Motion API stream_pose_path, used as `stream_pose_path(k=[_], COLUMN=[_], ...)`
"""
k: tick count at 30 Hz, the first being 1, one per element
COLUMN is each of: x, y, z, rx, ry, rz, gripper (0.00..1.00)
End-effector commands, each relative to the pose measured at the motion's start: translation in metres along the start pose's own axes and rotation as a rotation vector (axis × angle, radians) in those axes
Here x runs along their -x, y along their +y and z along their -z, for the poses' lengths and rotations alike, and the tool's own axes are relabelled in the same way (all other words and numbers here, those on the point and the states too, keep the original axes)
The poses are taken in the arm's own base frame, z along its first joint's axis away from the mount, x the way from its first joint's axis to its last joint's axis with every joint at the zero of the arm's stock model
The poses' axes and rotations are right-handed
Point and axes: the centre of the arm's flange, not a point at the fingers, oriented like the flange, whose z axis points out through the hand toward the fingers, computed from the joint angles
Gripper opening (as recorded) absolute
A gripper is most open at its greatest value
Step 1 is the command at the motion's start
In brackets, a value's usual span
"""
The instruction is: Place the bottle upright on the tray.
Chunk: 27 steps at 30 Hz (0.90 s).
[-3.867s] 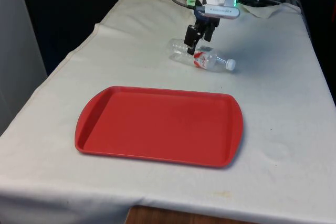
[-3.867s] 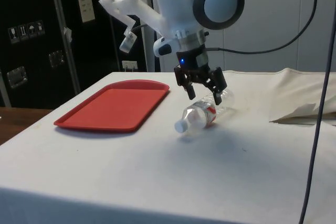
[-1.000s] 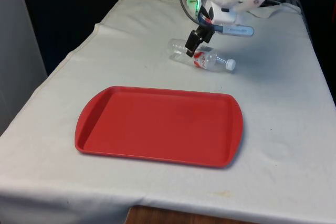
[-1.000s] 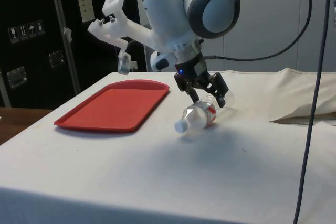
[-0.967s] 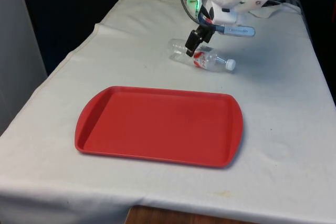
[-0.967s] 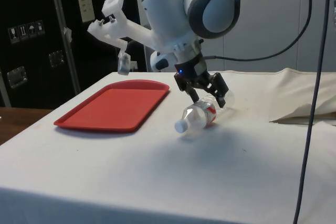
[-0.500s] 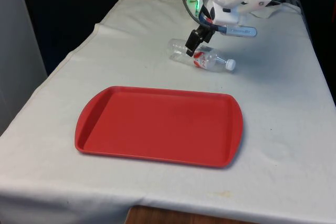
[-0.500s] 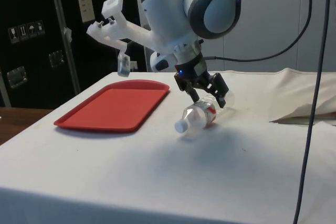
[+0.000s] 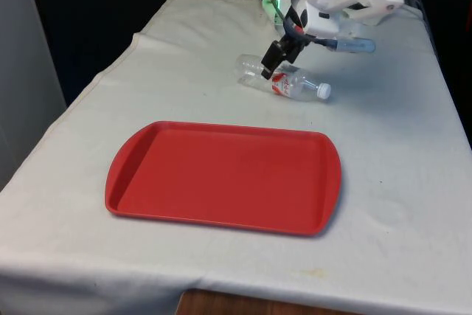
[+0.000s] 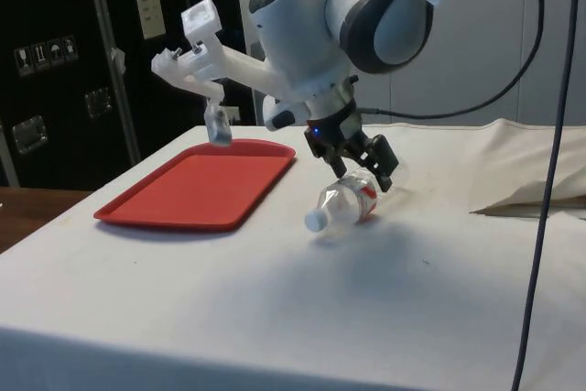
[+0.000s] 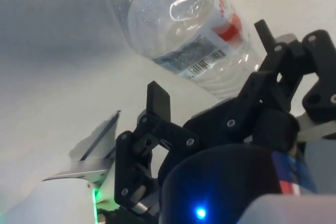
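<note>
Here, a clear plastic water bottle (image 9: 284, 82) with red label and white cap, lying on its side on the white tablecloth (image 9: 383, 145), beyond the red tray's (image 9: 221, 176) far edge and well apart from it. Black two-finger gripper (image 9: 274, 60) tilted over the bottle's body, fingers (image 11: 158, 100) spread open astride it, not clamped.

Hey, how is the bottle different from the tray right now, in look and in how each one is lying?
The bottle is clear plastic with a red and white label and a white cap; the tray is solid red. The bottle lies on its side on the white cloth, while the tray sits flat. The open gripper straddles the bottle; the tray has nothing on it. Both rest on the same table, apart from each other.
</note>
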Motion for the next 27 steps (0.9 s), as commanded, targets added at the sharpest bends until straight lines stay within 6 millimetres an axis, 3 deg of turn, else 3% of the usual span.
stream_pose_path(k=[1,27], x=[0.000,-0.011], y=[0.000,-0.006], z=[0.001,0.004], rx=[0.021,0.023], ry=[-0.002,-0.084], rz=[-0.008,-0.020], gripper=[1.00,1.00])
